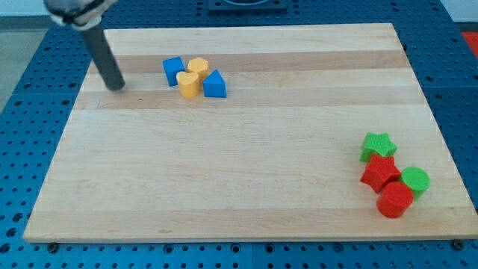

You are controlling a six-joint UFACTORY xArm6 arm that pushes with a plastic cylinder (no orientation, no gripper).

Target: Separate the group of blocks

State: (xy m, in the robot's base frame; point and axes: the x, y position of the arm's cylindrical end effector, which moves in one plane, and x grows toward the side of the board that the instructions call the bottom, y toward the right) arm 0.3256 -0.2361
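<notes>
Near board's top-left: blue cube (173, 70), yellow hexagon-ish block (198, 66), yellow block (189, 84), blue triangular block (214, 85), all touching. My tip (117, 86) just to view's left, apart, clamping nothing. Bottom-right: green star (377, 146), red star (381, 173), green cylinder (414, 181), red cylinder (394, 200) clustered.

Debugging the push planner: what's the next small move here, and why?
Probably slide my tip toward the view's right, into the blue block. The tip sits just left of a tight cluster: that blue block, two yellow blocks and a second blue block, all bunched near the view's top. It is the nearer group; the red and green one lies far off at bottom right.
</notes>
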